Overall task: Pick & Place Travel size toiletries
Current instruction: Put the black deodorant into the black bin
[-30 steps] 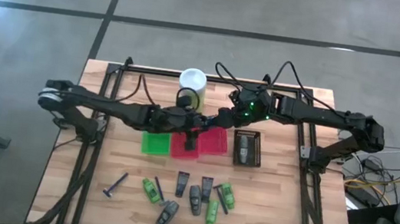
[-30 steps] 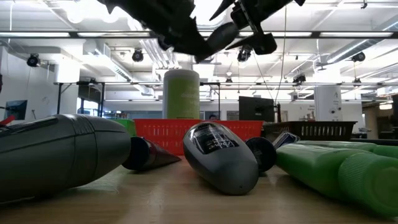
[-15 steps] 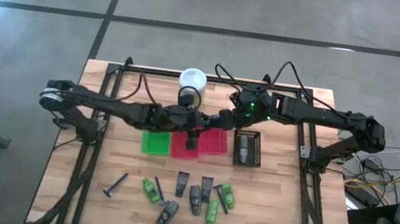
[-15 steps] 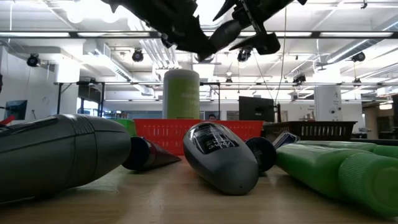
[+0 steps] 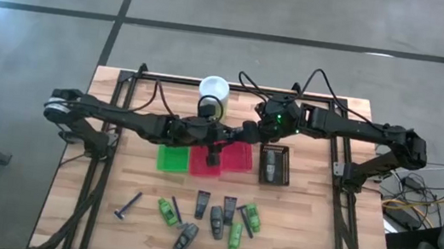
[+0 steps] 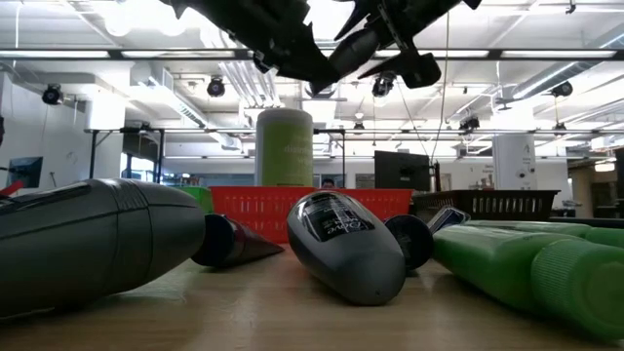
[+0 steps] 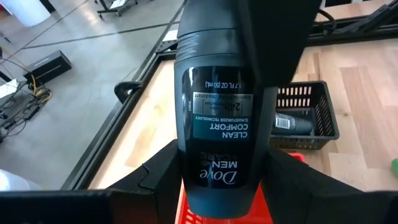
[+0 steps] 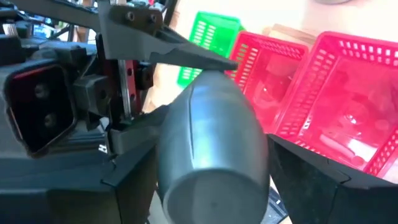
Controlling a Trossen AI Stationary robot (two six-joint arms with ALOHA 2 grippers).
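A dark grey oval bottle [image 7: 214,112] hangs in the air above the red baskets [image 5: 237,157], with my left gripper [image 5: 214,132] shut on it. My right gripper [image 5: 238,133] faces it from the table's right. Its open fingers [image 8: 127,180] stand on either side of the bottle's other end [image 8: 211,143], close to it, and I see no touch. Several more travel size toiletries [image 5: 214,218] lie near the table's front edge: green tubes, grey bottles and black tubes. A black razor [image 5: 127,207] lies to their left. My left gripper pinches the bottle's two narrow sides [image 7: 186,180] between its fingers [image 7: 158,186], at the end nearest that gripper. The fingers come from the table's left, slanting a little down, and lie along the bottle. The bottle is lifted clear, label up, and points toward my right gripper.
A green basket [image 5: 172,158] stands left of the two red ones. A dark basket [image 5: 275,164] on their right holds a grey bottle. A tall pale-green canister [image 5: 214,89] with a white lid stands behind the grippers. Bare wood lies at the front left and right.
My right gripper's fingers have drawn a little closer together around the bottle's free end. Both arms and the bottle have kept their places.
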